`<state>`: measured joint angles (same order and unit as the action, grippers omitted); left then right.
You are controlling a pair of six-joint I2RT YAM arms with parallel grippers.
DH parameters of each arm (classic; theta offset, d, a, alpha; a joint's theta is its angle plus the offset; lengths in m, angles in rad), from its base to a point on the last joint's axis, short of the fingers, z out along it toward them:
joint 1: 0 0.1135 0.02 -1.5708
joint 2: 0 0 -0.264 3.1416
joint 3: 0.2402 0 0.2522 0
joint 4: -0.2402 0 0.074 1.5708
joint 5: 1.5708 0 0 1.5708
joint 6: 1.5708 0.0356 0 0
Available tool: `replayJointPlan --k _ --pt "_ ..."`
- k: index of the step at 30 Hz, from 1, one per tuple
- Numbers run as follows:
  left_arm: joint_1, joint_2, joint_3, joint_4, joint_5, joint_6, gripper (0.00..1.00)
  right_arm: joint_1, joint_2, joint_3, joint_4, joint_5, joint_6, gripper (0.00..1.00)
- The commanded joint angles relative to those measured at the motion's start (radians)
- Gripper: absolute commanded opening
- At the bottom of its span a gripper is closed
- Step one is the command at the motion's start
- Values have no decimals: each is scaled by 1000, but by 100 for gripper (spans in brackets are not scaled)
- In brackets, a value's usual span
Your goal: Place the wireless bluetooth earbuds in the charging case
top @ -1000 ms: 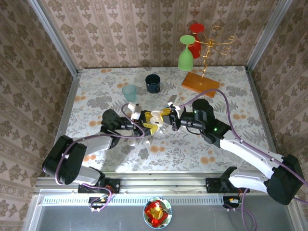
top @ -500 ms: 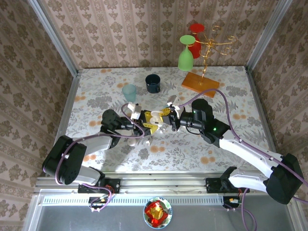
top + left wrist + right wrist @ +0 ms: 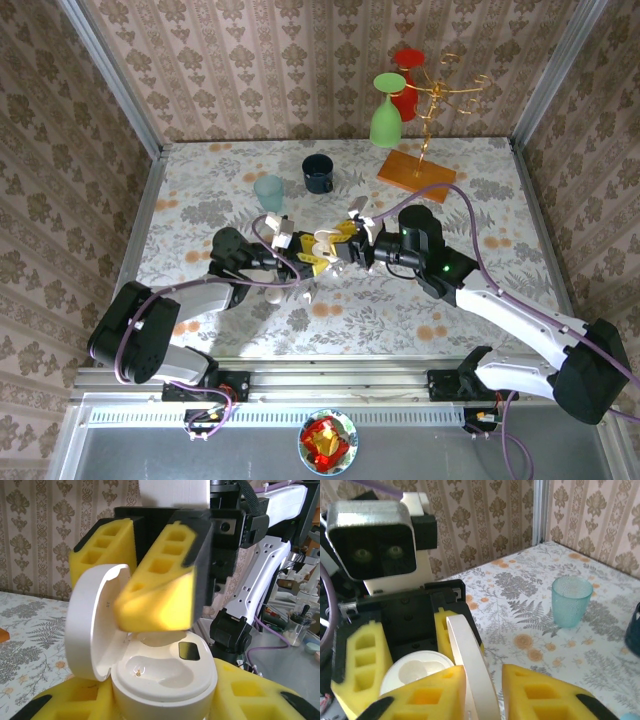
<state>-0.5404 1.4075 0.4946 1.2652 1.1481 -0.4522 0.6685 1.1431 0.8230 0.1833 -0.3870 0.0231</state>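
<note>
Now the right end effector (image 3: pixel 482 687) has let go. Its pads, pinched together a second ago, stand apart and straddle the raised lid (image 3: pixel 95 625), one pad hanging over the mouth of the case (image 3: pixel 165 680). Read that as the lid just let go after being opened. The left end effector (image 3: pixel 300 264) is clenched on the case body and has snugged in a little. It holds the case upright at centre frame in the top view.

The rear well under that pad looks empty. It is half hidden, so that is unconfirmed. The front well is bare, gold pin showing. A small white piece (image 3: pixel 272 296) lies on the bench (image 3: pixel 200 210) just below the left arm. It may be one of the buds, but it is too small to tell.

The teal cup (image 3: pixel 268 190) and dark mug (image 3: pixel 318 173) stand above centre and the glass stand (image 3: pixel 415 168) upper right, all well apart from the work. In your way are the lid between the right pads and the pad overhanging the wells. Back out straight, or you risk knocking the lid shut.
</note>
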Motion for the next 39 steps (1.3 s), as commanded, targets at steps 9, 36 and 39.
replayJointPlan --k 9,36,39 --pt "42 -3 -12 24 -83 60 30 1 -181 -46 22 100 57 69" --pt "174 -64 -169 27 -282 186 31 -65 133 7 -556 708 323 66" --pt "205 -68 -181 26 -294 200 31 -9 217 63 -596 776 331 66"
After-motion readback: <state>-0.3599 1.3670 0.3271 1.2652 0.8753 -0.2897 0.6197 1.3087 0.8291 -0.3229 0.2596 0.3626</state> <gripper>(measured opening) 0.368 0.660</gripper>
